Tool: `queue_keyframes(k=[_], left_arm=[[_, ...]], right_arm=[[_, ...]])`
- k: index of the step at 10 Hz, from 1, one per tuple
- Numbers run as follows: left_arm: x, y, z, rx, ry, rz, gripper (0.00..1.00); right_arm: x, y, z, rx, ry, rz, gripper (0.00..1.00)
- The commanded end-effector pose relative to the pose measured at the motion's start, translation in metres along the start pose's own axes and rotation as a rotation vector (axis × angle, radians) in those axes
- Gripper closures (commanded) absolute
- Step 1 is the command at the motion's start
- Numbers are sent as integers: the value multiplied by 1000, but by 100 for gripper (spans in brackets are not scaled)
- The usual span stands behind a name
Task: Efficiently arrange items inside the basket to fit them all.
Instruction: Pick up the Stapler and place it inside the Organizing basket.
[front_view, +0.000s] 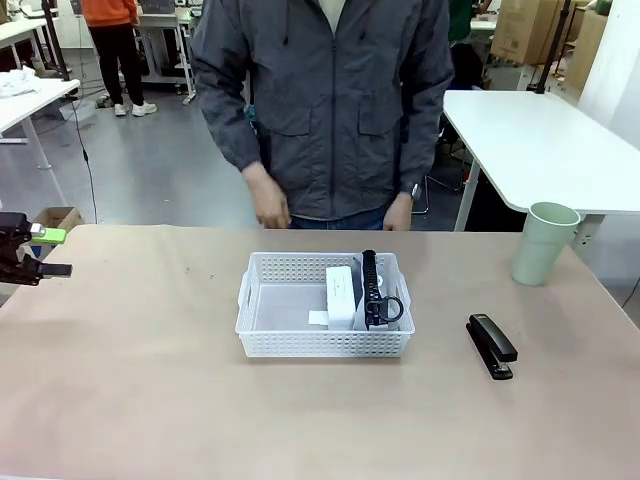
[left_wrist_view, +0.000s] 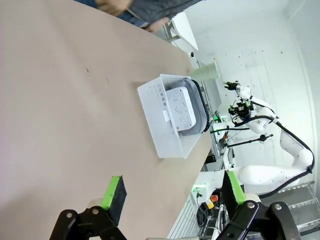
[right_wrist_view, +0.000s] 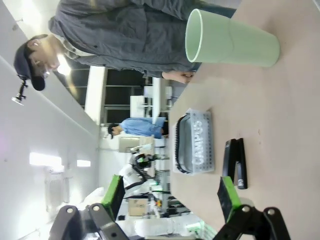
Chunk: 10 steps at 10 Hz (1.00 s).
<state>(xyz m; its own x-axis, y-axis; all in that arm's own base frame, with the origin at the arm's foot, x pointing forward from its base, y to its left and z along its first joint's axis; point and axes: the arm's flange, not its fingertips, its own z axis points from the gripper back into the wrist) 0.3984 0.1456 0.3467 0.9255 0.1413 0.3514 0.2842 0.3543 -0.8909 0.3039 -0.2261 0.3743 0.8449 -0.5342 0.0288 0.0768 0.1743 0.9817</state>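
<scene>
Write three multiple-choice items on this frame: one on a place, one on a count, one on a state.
1. Where is the black stapler?
A) inside the basket
B) on the table, to the basket's right
C) under the basket

2. How many items lie in the basket?
A) none
B) two
C) four

3. How does the pale green cup stand?
A) upright
B) on its side
C) upside down

Answers:
1 B: it lies flat on bare table, apart from the basket.
2 B: the white device and the grey pouch are inside.
3 A: its open mouth faces up.
</scene>
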Motion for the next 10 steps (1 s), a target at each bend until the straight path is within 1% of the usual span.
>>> queue_keyframes(k=[1,2,4,6,7,8,9,10], left_arm=[[1,-4,1,5,10,4,0],[1,-4,1,5,10,4,0],[1,-4,1,5,10,4,0],[1,-4,1,5,10,4,0],[1,-4,1,5,10,4,0],[1,-4,1,5,10,4,0],[1,-4,1,5,10,4,0],[1,-4,1,5,10,4,0]], right_arm=[[-33,45,-48,-231,24,133,0],[-58,68,-84,-354,103,216,0],[-106,96,-143,-546,197,393,0],[-161,110,-198,-733,231,613,0],[-187,110,-231,-805,331,710,0],[-201,103,-254,-893,351,765,0],[-213,95,-267,-958,359,809,0],[-218,84,-273,-1062,370,816,0]])
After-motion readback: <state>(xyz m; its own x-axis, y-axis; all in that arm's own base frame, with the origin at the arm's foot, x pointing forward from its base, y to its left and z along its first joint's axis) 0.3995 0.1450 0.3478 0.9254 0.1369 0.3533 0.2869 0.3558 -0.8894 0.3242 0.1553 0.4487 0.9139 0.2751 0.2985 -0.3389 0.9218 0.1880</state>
